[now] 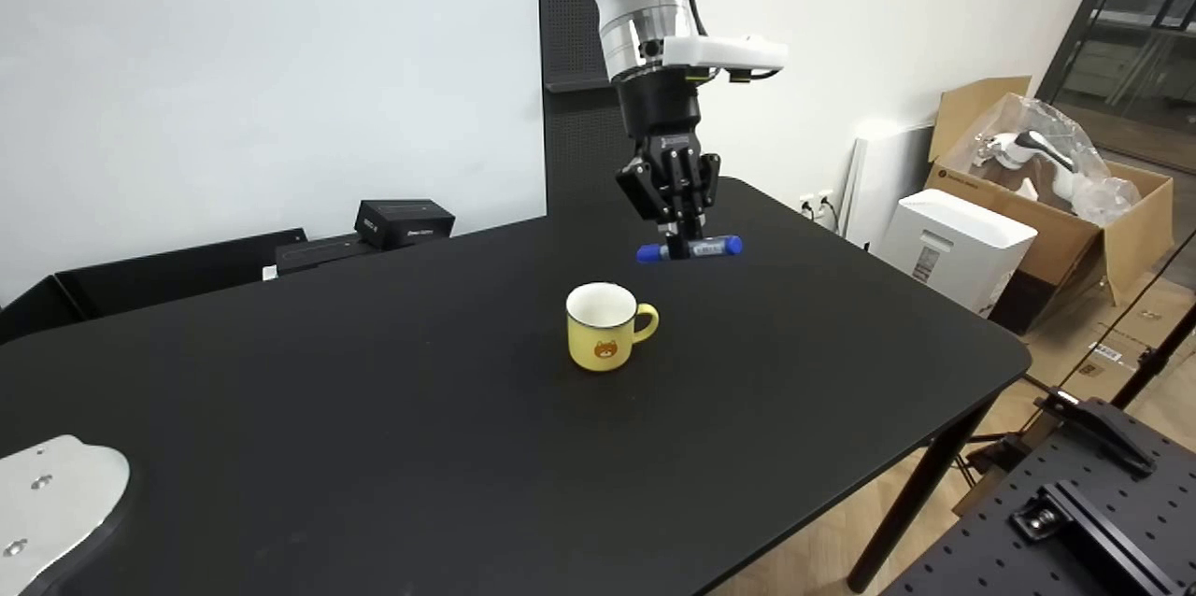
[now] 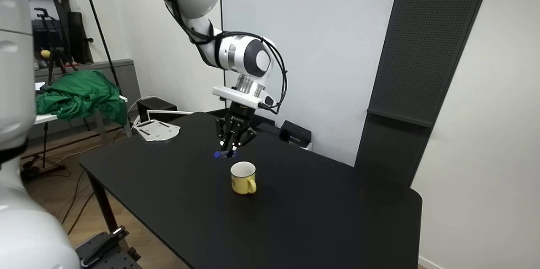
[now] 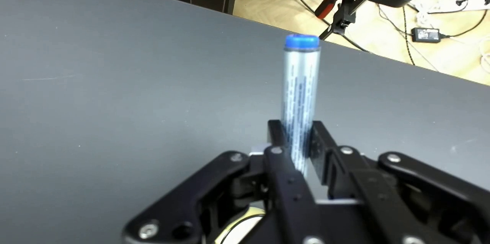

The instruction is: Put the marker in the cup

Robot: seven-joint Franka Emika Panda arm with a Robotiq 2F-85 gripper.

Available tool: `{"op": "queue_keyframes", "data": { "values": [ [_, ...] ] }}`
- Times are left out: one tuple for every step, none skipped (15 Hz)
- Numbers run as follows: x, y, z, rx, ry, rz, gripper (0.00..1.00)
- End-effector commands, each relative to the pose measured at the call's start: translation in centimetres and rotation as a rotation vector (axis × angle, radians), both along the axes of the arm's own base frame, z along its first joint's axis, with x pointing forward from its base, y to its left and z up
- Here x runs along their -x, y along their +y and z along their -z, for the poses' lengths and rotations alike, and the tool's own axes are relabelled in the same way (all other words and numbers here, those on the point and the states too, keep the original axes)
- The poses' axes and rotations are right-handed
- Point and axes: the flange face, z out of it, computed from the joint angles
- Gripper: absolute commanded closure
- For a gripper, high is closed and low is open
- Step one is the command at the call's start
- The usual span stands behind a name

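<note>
Gripper (image 3: 296,140), one: you have its two fingers closed against the sides of the marker (image 3: 300,95), pale printed barrel with blue ends, held nearly level in the air. Cup (image 1: 601,330), one, yellow with white inside: it stands upright on the black table (image 1: 355,447), below your gripper and off to its side, apart from the marker; in the wrist view, your gripper partly hides it.
</note>
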Motion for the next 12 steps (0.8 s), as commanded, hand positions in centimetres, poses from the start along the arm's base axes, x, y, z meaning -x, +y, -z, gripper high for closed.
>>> {"op": "queue_keyframes", "data": {
  "values": [
    [0.0,0.0,-0.1,0.0,0.001,-0.001,0.95],
    [0.0,0.0,0.1,0.003,0.012,-0.002,0.95],
    [-0.4,-0.2,0.2,0.007,0.021,0.014,0.95],
    [-0.8,-0.4,0.4,0.003,0.035,0.025,0.95],
    [-1.3,-0.6,0.7,0.017,0.04,0.041,0.95],
    [-2.1,-1.0,1.1,0.029,0.052,0.065,0.95],
    [-2.7,-1.3,1.5,0.037,0.06,0.087,0.95],
    [-3.3,-1.5,1.8,0.048,0.067,0.106,0.95],
    [-3.9,-1.6,2.1,0.055,0.076,0.119,0.95],
    [-4.5,-1.6,2.5,0.061,0.087,0.133,0.95],
    [-5.0,-1.6,2.9,0.065,0.099,0.144,0.95],
    [-5.5,-1.4,3.3,0.071,0.113,0.152,0.95]
  ]
}}
